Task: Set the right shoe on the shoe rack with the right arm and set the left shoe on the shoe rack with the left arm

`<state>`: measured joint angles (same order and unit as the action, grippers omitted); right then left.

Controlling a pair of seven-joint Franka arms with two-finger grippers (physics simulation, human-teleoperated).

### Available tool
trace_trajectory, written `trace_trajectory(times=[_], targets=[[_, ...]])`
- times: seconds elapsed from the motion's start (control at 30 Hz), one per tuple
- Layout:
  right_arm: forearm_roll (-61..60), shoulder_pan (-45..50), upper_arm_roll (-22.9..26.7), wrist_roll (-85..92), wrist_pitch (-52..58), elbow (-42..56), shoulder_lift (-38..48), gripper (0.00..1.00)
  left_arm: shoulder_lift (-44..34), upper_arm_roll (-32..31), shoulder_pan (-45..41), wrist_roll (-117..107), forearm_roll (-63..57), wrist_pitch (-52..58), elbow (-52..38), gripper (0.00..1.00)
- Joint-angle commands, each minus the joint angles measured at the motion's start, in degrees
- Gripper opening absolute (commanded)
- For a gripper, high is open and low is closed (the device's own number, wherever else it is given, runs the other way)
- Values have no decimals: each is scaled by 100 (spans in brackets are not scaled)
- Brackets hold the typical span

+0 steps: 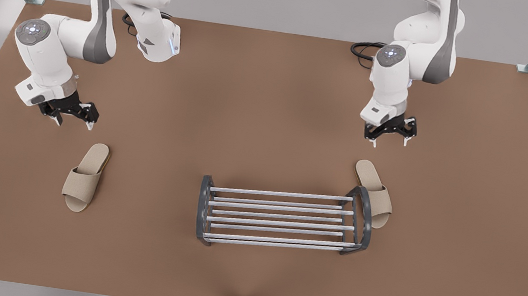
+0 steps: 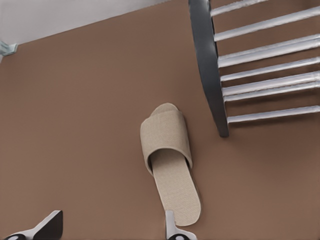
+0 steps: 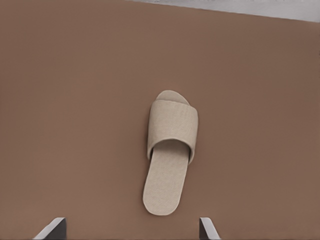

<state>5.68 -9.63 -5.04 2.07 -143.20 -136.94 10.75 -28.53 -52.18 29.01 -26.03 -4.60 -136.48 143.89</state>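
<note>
Left tool (image 1: 388, 138): hung above the surface (image 1: 268, 117) with its fingers spread and nothing between them; the left shoe (image 1: 374, 193) lay flat just ahead of and below the fingertips, heel end nearest, as the left wrist view showed (image 2: 170, 162).

Right tool (image 1: 73, 117): also spread and empty, hovering above the surface; the right shoe (image 1: 86, 176) lay just beyond its fingertips, heel end nearest, well apart from the rack, with open surface all round it in the right wrist view (image 3: 171, 155).

Shoe rack (image 1: 283, 218): stood between the two tools and past both of them, empty; the left shoe sat near one of its end frames, with a clear gap between them.

Materials and shapes: both slippers were beige woven fabric, open-toed, each with a wide strap arching over a flat footbed and a thin yellowish sole edge. The rack was silvery round rods between dark grey arched ends.

Handling, judged: each slipper was probably light, soft and a little floppy, not fragile. The raised strap looked the best hold, pinched across its arch; the flat heel offered little to grip. Smooth rods might let a sole slide or tip between gaps.
</note>
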Motion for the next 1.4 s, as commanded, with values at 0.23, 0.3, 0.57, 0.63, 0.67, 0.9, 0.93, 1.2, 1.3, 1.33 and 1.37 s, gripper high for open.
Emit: trace_trajectory(times=[0.23, 0.3, 0.57, 0.63, 0.67, 0.9, 0.93, 1.2, 1.3, 1.33, 1.37], targets=[[-23, -364, -6, 136, -5737, -782, -1101, 100, 270, -2012, 1851, -4015, -41, -1785, 87, 99], [-23, -364, 3, 136, -5746, -747, -1418, 100, 199, -2235, 2267, -3998, -68, -2137, 131, 99], [-23, -522, 12, 145, -5755, -342, -2095, 100, -1436, -4379, 4332, -4481, -85, -4317, 597, 99], [-14, -566, 12, 136, -5755, -404, -2068, 100, -1471, -4801, 4815, -4481, -85, -5011, 790, 99], [-14, -619, 12, 127, -5755, -413, -2103, 100, -1549, -4810, 4824, -4490, -85, -5081, 790, 99], [48, -786, 21, 180, -5772, -88, -3237, 100, -2148, -5355, 4947, -4525, 925, -5486, 852, 99], [56, -786, 21, 198, -5772, -70, -3290, 100, -2148, -5355, 4947, -4464, 925, -5495, 896, 99], [531, -1217, 12, 250, -5790, -299, -3360, 100, -1708, -5566, 5194, -4507, 1005, -5802, 1150, 99], [478, -1173, 12, 250, -5790, 0, -3720, 100, -1726, -5575, 5185, -4402, 899, -5942, 1177, 99], [478, -1173, 12, 242, -5790, 70, -3791, 100, -1726, -5583, 5255, -4068, 890, -6330, 1353, 99], [461, -1164, 12, 242, -5790, 167, -3870, 100, -1726, -5645, 5255, -4068, 873, -6338, 1353, 99]])
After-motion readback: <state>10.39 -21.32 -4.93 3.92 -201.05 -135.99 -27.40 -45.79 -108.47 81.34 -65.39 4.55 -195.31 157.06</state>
